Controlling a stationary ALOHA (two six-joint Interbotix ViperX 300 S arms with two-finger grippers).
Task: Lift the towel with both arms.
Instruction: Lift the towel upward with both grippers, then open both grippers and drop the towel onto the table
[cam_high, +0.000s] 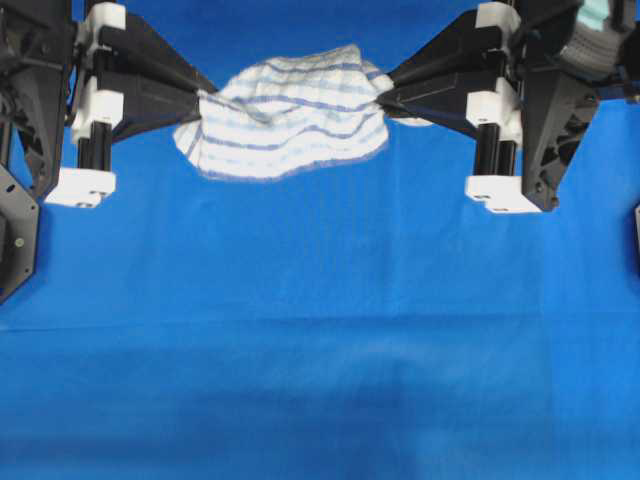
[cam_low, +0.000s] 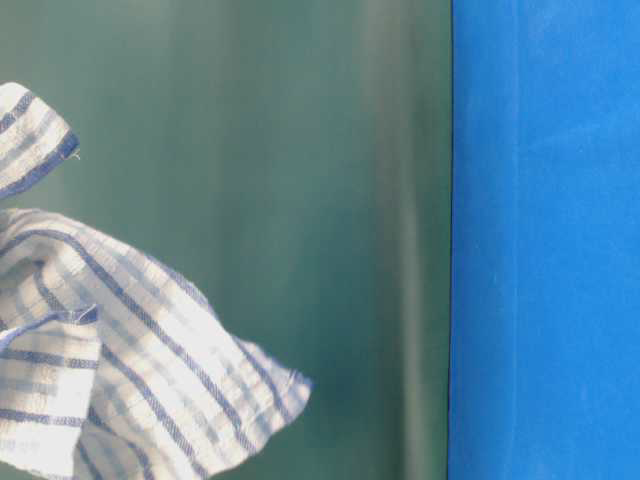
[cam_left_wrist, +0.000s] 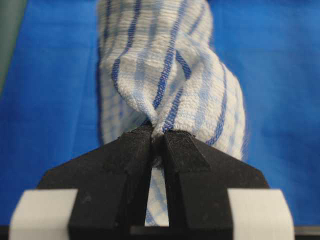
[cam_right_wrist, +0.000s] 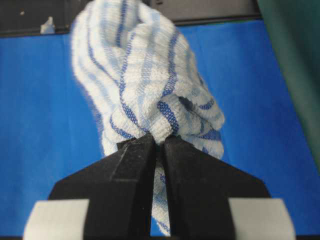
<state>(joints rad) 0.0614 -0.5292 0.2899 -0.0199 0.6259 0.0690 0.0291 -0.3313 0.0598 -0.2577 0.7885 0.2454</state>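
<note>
In the overhead view, the striped towel (cam_high: 285, 120) hangs between the left gripper (cam_high: 207, 97) and the right gripper (cam_high: 381, 98), above the blue table covering (cam_high: 320, 330). In the table-level view, it hangs free. In both wrist views, each gripper's jaws are closed tightly on a bunched towel end.

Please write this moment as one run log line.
towel: held off table | left end effector: shut on towel | right end effector: shut on towel

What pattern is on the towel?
White with thin blue stripes, the towel shows best in the left wrist view.
</note>
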